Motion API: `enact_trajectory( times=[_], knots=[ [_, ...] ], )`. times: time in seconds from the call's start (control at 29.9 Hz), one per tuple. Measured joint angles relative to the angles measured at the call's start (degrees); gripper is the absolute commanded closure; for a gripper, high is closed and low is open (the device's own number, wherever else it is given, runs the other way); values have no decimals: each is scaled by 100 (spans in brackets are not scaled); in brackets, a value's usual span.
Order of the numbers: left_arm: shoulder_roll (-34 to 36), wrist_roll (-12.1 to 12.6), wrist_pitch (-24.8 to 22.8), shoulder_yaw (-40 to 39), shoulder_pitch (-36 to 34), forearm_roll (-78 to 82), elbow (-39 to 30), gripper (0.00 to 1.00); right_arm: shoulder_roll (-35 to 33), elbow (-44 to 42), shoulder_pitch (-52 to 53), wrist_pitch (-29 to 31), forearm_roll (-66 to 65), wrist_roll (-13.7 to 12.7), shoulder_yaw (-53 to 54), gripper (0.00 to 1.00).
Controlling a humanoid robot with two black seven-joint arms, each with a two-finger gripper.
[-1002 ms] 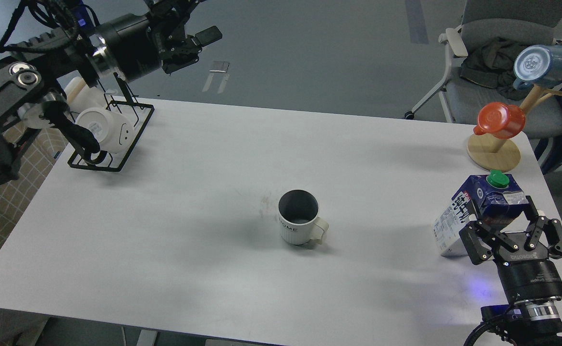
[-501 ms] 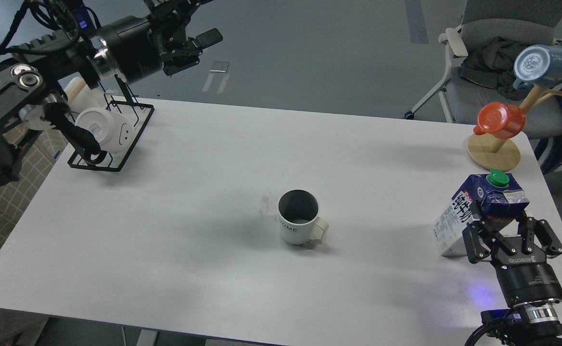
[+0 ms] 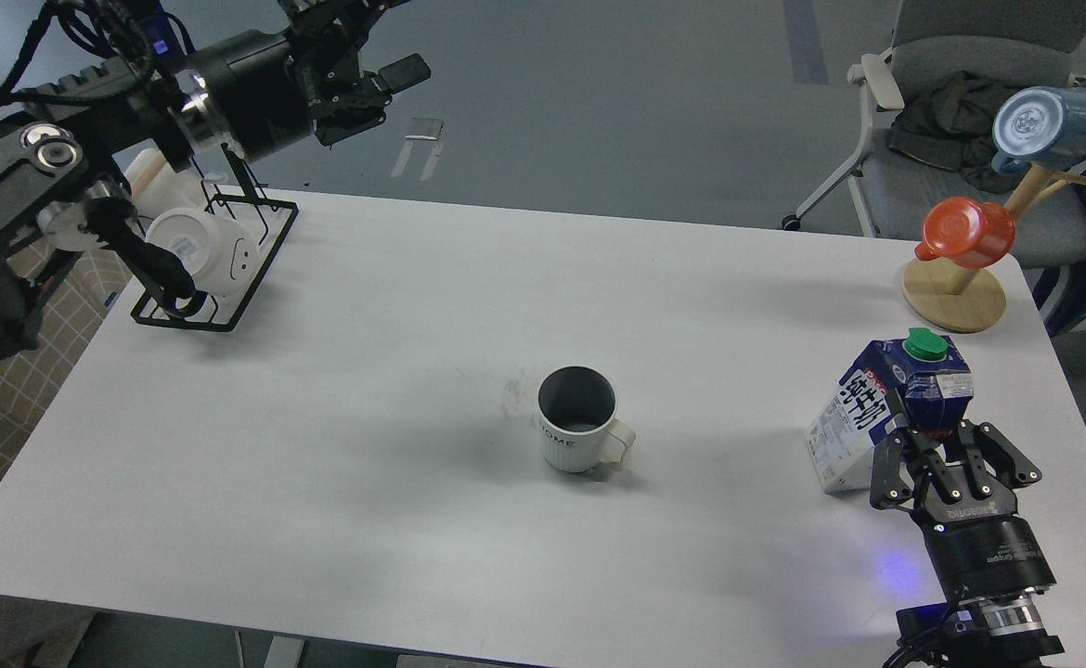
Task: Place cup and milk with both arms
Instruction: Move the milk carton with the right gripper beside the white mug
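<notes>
The cup (image 3: 578,422), a white ribbed mug with a dark inside and "HOME" lettering, stands upright at the middle of the white table (image 3: 367,371), handle to the right. The milk (image 3: 854,408), a navy and white carton with a green cap, is at the right front and stands upright. My right gripper (image 3: 935,436) is shut on the carton's near side below the gable. My left gripper (image 3: 381,83) is raised beyond the table's far left edge, open and empty, far from the cup.
A black wire rack (image 3: 255,269) holding a white smiley mug (image 3: 200,246) stands at the far left corner. A wooden mug tree (image 3: 954,295) with an orange mug (image 3: 967,232) and a blue mug (image 3: 1051,125) stands at the far right. A grey chair (image 3: 970,56) is behind the table.
My right gripper's fingers have closed onto the milk carton, and the carton and gripper have moved a little to the left. My left arm has hardly moved.
</notes>
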Motion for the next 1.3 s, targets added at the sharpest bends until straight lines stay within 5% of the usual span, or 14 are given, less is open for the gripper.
enact_trajectory(
  times=[0.97,1.0,1.04,1.07,1.1,1.3],
  knots=[
    [79,19,-1,79,114,2,0,2,338,-697,1212,2,-392,-36,-1588,67],
    [79,19,-1,79,118,3,0,2,338,-708,1234,2,-392,-36,-1589,64],
    [79,19,-1,79,120,3,0,2,338,-714,1247,2,-393,-36,-1592,49],
    [79,19,-1,79,122,3,0,2,338,-715,1252,2,-393,-36,-1594,12],
    [79,19,-1,79,122,6,0,2,338,-715,1255,2,-393,-36,-1596,0],
    [79,59,0,79,131,9,-33,2,338,-750,1269,2,-392,-36,-1590,0]
  ],
)
